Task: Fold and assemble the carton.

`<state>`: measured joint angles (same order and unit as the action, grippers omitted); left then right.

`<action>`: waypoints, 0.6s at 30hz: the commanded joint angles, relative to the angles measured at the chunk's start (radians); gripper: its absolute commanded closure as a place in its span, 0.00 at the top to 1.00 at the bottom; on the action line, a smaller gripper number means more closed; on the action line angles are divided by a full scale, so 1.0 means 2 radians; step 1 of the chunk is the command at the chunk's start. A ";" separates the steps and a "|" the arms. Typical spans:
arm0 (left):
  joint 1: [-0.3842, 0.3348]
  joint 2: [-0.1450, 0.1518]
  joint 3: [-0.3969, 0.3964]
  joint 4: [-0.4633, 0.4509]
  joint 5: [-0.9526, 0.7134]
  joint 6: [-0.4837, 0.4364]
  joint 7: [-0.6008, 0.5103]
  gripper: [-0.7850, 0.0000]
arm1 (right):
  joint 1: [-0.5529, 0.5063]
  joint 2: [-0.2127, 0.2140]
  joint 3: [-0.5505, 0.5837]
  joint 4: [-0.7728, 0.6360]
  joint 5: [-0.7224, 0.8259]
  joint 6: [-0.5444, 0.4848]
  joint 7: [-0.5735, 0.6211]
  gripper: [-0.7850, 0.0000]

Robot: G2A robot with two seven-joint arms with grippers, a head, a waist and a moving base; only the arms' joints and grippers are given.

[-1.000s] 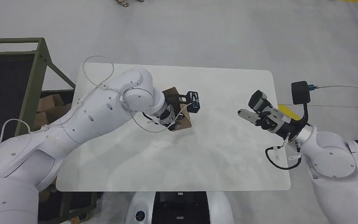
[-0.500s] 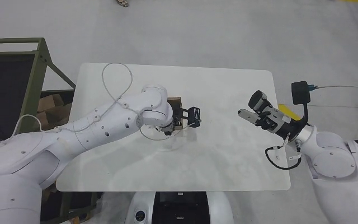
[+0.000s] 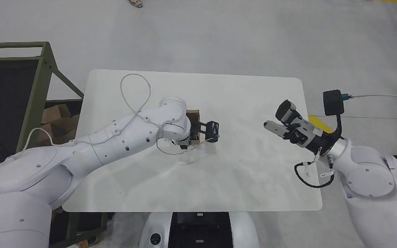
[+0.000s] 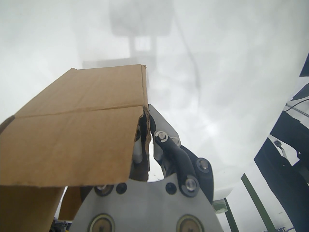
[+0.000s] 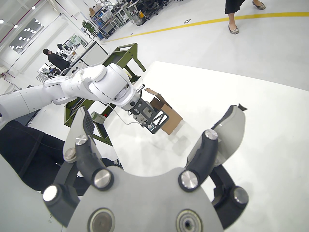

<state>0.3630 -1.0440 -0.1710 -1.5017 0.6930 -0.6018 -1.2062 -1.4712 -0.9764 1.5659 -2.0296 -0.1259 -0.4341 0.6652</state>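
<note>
Left wrist view brings us close against the brown cardboard carton (image 4: 72,126). The left fingers (image 4: 159,121) are clamped on one of its panels. One pale finger lies bare on the outer side of a ragged cardboard edge, and the other is mostly hidden behind the panel. A creased flap runs on past the fingertips, out over the white surface (image 4: 217,49) (hazy from here, with grey shadows across it).

From above we see the carton held right at those fingers, near the middle of the surface and a little toward its far edge. We cannot tell whether its lower edge touches the surface or hangs just above it.

The right fingers (image 5: 235,124) are spread wide apart above the surface. The carton lies well ahead of their tips, with open white surface between them. From this side we see a flap standing open at the carton's top, and the left fingers gripping it on its left side.

Beyond the left fingers, off the edge of the surface, stands an olive-green metal cart (image 5: 125,56) (from above we see loose cardboard pieces (image 3: 53,121) lying in it).
</note>
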 commanded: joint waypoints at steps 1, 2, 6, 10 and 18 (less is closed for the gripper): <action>0.004 -0.003 -0.001 0.008 0.011 0.000 0.010 0.00 | 0.000 0.000 0.000 0.000 0.000 0.000 0.000 1.00; 0.005 -0.004 -0.002 0.012 0.013 -0.002 0.015 0.00 | 0.000 0.000 0.000 0.000 0.000 0.000 0.000 1.00; 0.009 -0.008 -0.006 0.021 0.021 -0.005 0.023 0.00 | 0.000 0.000 0.000 0.000 0.000 0.000 0.000 1.00; 0.011 -0.012 -0.010 0.026 0.023 -0.007 0.022 0.15 | 0.000 0.000 0.000 0.000 0.000 0.000 0.000 1.00; 0.014 -0.016 -0.019 0.026 0.022 -0.008 0.010 0.33 | 0.000 0.000 0.000 0.000 0.000 0.000 0.000 1.00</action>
<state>0.3910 -1.0757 -0.2062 -1.4484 0.7373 -0.6187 -1.1824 -1.4712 -0.9764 1.5659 -2.0296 -0.1259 -0.4341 0.6652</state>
